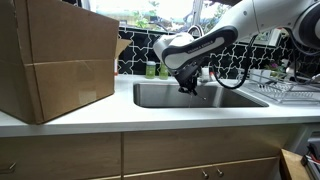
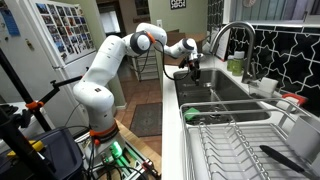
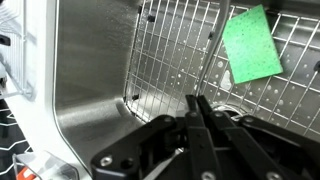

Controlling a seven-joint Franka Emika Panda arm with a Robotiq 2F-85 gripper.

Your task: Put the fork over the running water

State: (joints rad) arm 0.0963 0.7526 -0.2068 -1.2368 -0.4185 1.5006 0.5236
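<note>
My gripper (image 3: 197,103) hangs over the steel sink (image 1: 160,96), and its two black fingers are pressed together. A thin silvery fork (image 3: 206,62) sticks out from between the fingertips, over the wire grid (image 3: 160,50) on the sink floor. In both exterior views the gripper (image 1: 187,89) (image 2: 194,72) is low over the basin's far end (image 2: 215,92). The curved faucet (image 2: 223,32) stands at the sink's back edge, a little aside from the gripper. I cannot make out any water stream.
A green sponge (image 3: 250,45) lies on the grid in the sink. A big cardboard box (image 1: 55,60) stands on the counter beside the sink. A wire dish rack (image 1: 285,88) (image 2: 250,140) is on the other side. A green bottle (image 1: 152,69) stands behind the sink.
</note>
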